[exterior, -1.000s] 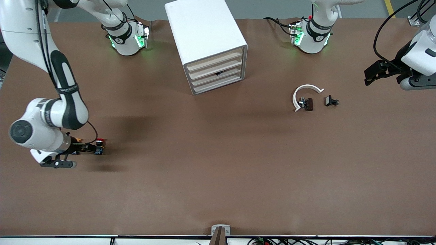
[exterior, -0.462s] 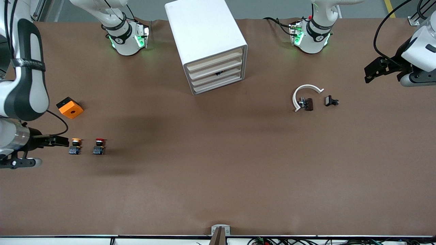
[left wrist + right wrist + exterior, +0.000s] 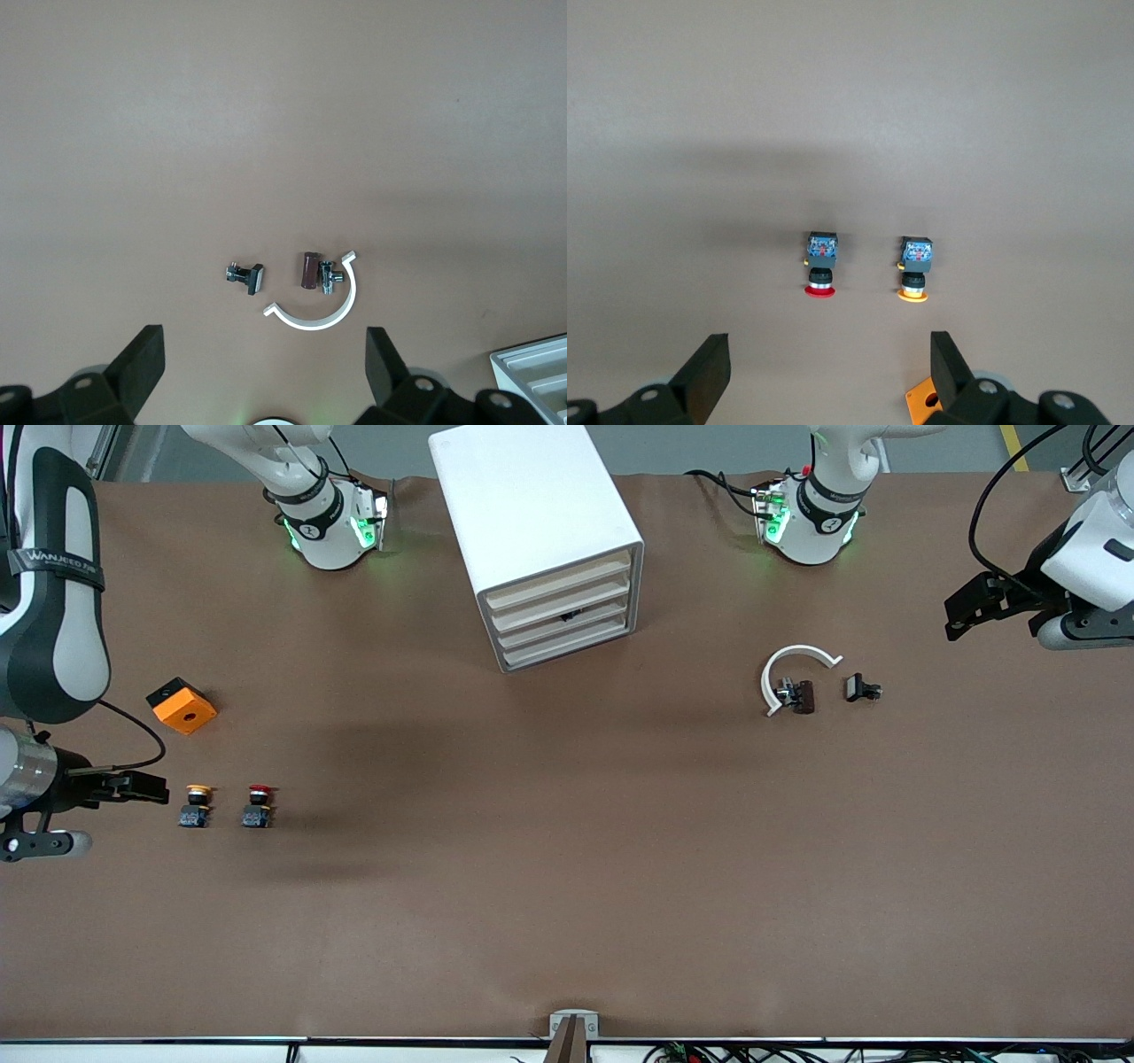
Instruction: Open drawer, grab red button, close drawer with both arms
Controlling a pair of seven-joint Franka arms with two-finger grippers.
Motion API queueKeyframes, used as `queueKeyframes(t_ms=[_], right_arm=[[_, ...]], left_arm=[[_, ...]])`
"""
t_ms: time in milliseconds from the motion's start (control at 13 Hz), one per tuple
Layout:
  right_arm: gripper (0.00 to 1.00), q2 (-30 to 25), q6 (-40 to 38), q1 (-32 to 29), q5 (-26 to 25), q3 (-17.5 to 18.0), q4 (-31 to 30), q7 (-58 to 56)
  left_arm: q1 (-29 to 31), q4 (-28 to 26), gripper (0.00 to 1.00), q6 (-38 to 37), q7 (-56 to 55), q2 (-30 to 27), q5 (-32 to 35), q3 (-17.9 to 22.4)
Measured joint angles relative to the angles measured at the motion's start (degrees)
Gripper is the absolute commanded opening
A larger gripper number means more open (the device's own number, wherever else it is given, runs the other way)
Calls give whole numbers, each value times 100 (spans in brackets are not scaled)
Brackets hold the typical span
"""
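Observation:
The white cabinet (image 3: 532, 514) stands between the two arm bases, and its drawer fronts (image 3: 563, 615) all sit pushed in. The red-capped button (image 3: 259, 806) (image 3: 820, 276) rests on the table toward the right arm's end, with nothing touching it. My right gripper (image 3: 149, 786) (image 3: 828, 376) is open and empty, high over the table. It is clear of both buttons, with the yellow-capped one between it and the red one. My left gripper (image 3: 959, 615) (image 3: 264, 372) hangs open and empty over the left arm's end of the table.
A yellow-capped button (image 3: 196, 806) (image 3: 914, 270) stands beside the red one. An orange cube (image 3: 182, 706) (image 3: 926, 403) lies farther from the front camera than both. A white arc (image 3: 793, 673) (image 3: 319, 305), a brown part (image 3: 804, 696) and a black clip (image 3: 861, 688) lie toward the left arm's end.
My right gripper has drawn back from the red button toward its end of the table, uncovering the yellow button and orange cube. The red button stays put. My left gripper barely shifted.

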Motion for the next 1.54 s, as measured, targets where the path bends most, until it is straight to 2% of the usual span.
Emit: queueKeyframes(t_ms=[308, 462, 692, 1154, 1538], right_arm=[[100, -186, -521, 11, 3, 36, 235, 0], [100, -604, -1197, 64, 18, 56, 314, 54], [100, -1266, -1641, 152, 36, 66, 267, 141], [100, -2333, -1370, 169, 33, 57, -951, 248], [100, -2540, -1224, 169, 23, 58, -1162, 356]], left_arm=[[-5, 2, 100, 0, 2, -14, -4, -29], [-5, 4, 100, 0, 2, -62, -4, -41], [-5, -3, 100, 0, 2, -108, -4, -43], [-3, -5, 100, -28, 1, -156, -4, -46], [-6, -6, 100, -35, 1, -156, -5, -93]])
